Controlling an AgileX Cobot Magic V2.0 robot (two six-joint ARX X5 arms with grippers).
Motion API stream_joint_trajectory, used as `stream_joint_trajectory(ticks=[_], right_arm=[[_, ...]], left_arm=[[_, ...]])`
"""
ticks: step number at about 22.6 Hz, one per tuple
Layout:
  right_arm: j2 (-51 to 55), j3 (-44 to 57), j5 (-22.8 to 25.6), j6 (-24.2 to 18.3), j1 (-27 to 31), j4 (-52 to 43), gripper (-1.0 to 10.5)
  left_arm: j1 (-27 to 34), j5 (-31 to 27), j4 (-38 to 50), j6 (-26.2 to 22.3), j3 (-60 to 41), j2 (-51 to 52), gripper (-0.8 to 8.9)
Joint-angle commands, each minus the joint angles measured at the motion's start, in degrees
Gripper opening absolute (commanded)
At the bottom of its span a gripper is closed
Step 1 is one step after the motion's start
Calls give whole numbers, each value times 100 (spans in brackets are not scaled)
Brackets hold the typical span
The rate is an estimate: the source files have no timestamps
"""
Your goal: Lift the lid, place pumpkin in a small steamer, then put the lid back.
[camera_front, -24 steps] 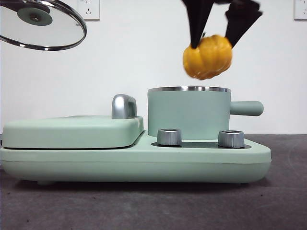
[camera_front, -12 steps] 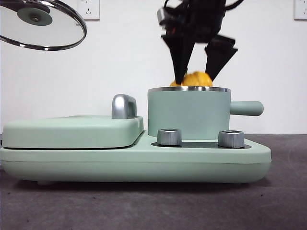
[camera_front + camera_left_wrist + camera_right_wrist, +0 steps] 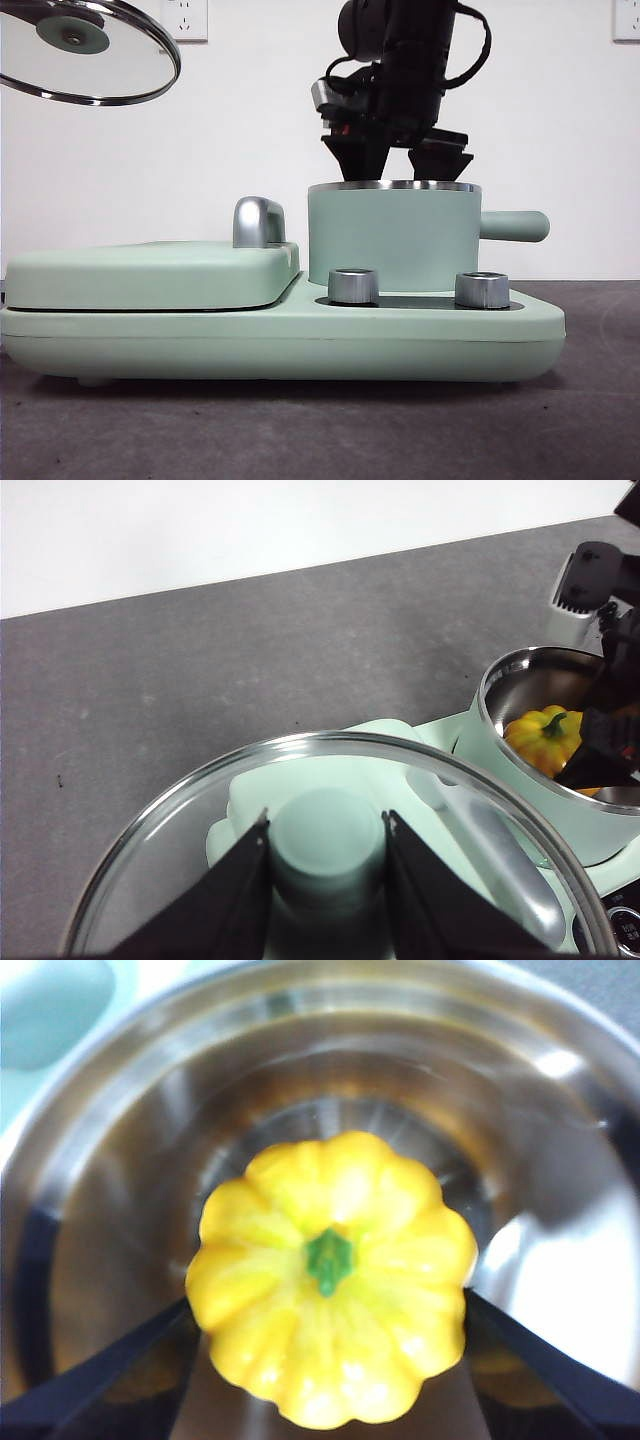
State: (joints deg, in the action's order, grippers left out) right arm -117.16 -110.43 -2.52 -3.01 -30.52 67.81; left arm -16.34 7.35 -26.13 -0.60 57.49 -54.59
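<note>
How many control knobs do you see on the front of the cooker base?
2. Both are silver, on the cooker base before the small steamer: one knob below its left side, the other knob below its right, nearer the handle. Others may be hidden.

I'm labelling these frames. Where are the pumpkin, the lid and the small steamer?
pumpkin [image 3: 330,1280]: right wrist view, on its ribbed yellow top beside the green stem.
lid [image 3: 115,60]: front view, on the clear glass.
small steamer [image 3: 390,240]: front view, on its mint-green side wall.
</note>
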Motion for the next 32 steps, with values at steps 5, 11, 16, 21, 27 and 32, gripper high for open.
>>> stream_joint_trajectory(ticks=[5, 11, 16, 21, 27, 32], right_arm=[[-273, -155, -57, -42, -72, -116, 349], [-258, -240, -61, -44, -85, -24, 440], [-197, -938, -39, 90, -96, 356, 463], [452, -1132, 157, 243, -96, 400, 337], [1154, -461, 79, 245, -125, -155, 337], [1823, 601, -109, 345, -173, -922, 337]], left_arm=[[-13, -4, 166, -42, 105, -20, 16], [-13, -4, 168, -46, 105, -20, 16], [-13, -4, 109, -37, 105, -20, 16], [-13, -4, 4, -39, 105, -20, 16], [-13, -4, -2, -20, 105, -20, 16], [-13, -4, 0, -20, 105, -20, 16]])
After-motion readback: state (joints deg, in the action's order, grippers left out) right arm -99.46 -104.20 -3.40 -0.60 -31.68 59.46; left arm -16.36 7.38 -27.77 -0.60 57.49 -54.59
